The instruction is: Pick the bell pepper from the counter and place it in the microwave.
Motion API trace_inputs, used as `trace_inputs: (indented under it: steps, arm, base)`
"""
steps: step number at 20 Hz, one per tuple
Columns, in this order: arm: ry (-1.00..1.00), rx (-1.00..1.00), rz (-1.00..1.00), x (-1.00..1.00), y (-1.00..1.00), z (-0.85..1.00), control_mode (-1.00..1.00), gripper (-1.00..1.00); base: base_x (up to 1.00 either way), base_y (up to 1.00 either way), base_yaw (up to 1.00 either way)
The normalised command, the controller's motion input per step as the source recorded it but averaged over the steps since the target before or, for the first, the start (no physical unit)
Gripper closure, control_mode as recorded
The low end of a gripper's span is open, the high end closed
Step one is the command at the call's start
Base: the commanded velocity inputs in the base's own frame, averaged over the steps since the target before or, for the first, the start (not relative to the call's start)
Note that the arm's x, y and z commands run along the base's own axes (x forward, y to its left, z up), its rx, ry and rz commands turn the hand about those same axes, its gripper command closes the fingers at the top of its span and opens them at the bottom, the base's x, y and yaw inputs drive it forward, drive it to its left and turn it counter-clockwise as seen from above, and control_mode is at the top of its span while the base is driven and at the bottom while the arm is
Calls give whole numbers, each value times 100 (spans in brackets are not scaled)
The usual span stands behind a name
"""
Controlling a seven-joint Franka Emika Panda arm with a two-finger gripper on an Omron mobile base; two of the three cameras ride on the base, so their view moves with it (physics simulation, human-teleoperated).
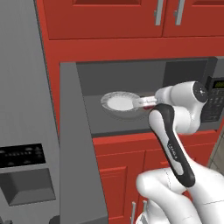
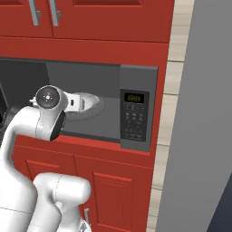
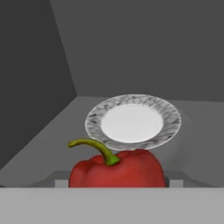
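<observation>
The microwave (image 1: 131,94) stands open, its door (image 1: 81,144) swung out to the left. The white arm (image 1: 175,131) reaches into the cavity. In the hand view a red pepper (image 3: 117,168) with a curved green stem sits at the bottom, right at the fingers, which seem to be gripping it, though the fingertips themselves are hidden. Just beyond the pepper a white plate (image 3: 133,121) with a patterned rim lies on the microwave floor. The keypad (image 2: 134,115) shows a green display.
</observation>
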Motion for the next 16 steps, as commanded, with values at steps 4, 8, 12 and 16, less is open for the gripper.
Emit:
trace_inputs:
  steps: [4, 8, 12, 16]
  arm:
    - [-6, 14, 4, 63, 0, -4, -100, 100]
    - [0, 6, 3, 78, 5, -4, -100, 100]
    - [6, 0, 2, 77, 30, 0, -100, 100]
    - [14, 0, 1, 64, 34, -5, -100, 100]
  base:
    - [0, 0, 0]
    - [0, 0, 0]
    - [0, 0, 0]
    - [0, 0, 0]
